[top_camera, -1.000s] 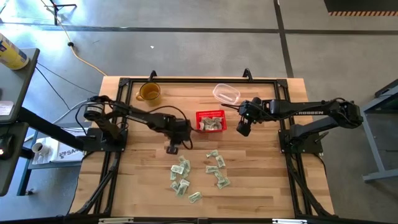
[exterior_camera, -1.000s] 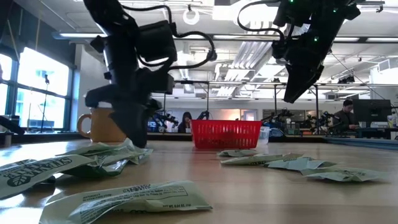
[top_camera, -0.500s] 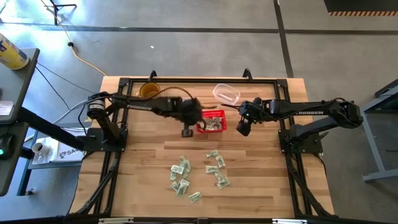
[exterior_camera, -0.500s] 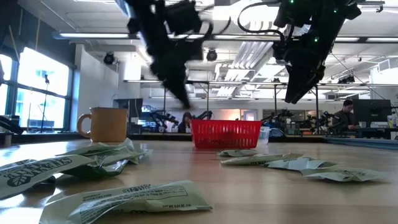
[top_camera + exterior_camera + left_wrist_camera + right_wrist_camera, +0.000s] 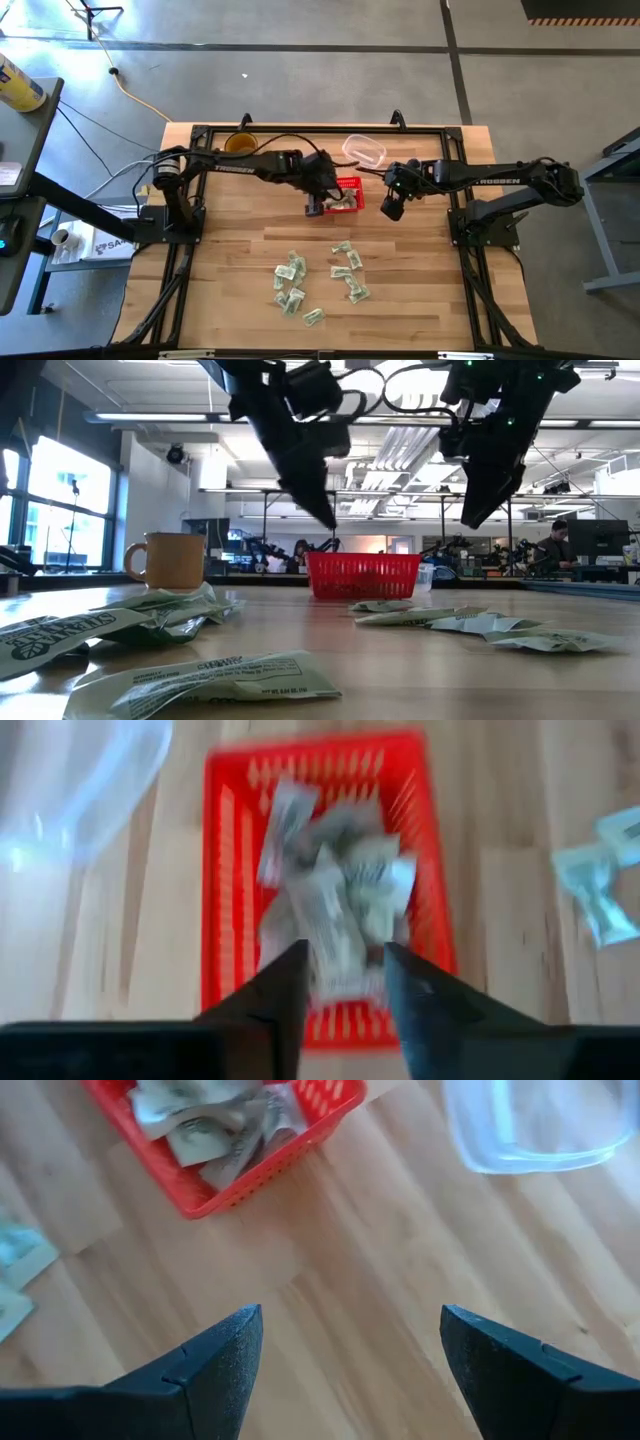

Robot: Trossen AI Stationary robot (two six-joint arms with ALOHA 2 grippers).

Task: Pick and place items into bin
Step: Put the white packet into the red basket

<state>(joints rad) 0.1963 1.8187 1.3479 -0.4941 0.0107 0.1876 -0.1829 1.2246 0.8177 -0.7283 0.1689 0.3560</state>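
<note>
One red basket (image 5: pixel 341 195), two hands

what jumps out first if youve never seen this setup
The bright red basket near the table's far middle, already holding crumpled packets, with the left gripper open right above it. Next, the loose packets scattered on the near half, and the right gripper open beside the basket.

bin: small bright red rectangular plastic basket with slatted mesh sides (image 5: pixel 342 195), upright at desk's far middle, several crumpled packets inside (image 5: pixel 335 910) | items: pale green-and-white wrinkled sealed packets (image 5: pixel 320 280), scattered loose and flat on the desk nearer the front edge
</note>
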